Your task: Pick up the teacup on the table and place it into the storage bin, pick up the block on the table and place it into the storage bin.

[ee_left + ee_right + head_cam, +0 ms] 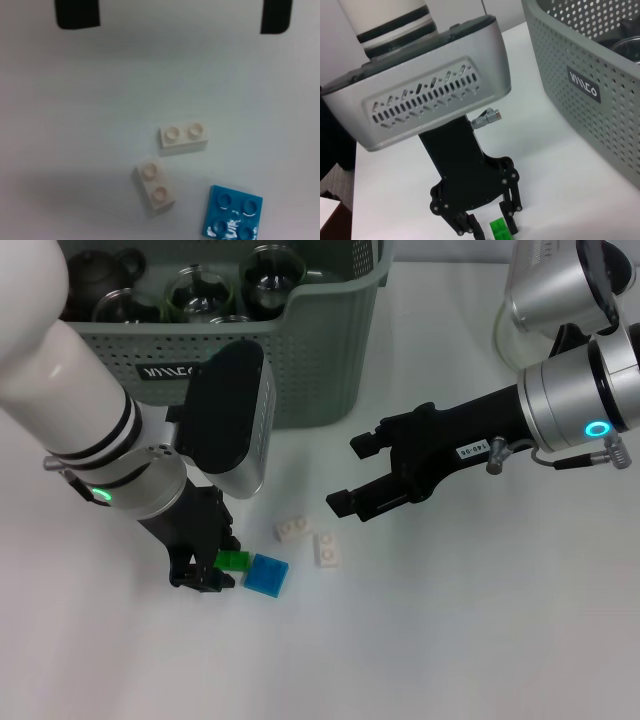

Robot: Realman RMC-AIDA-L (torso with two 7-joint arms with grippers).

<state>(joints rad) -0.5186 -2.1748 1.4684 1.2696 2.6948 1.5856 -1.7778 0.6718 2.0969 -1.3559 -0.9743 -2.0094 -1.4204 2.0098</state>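
The left pincer is low over the white desk at about seven o'clock in the head view. Its black fingers straddle a small green block. In the right wrist view the green block sits between the fingertips with the jaws parted only a little wider than the block. Whether the pads press on it cannot be told.

Just beside the green block, at its four o'clock, lies a flat blue block with four studs, touching or nearly touching it. Two white two-stud blocks rest nearby: one white block at twelve o'clock from the blue one, the other white block at two o'clock. The left wrist view shows the blue block and both white ones lying apart from each other on the desk.

The right pincer hangs above the desk near the centre, jaws spread wide, holding nothing, pointing toward nine o'clock, with the white blocks just below its lower finger.

The storage bin stands at eleven to twelve o'clock, its label facing the robot. Inside it are glass teacups and a dark teapot.
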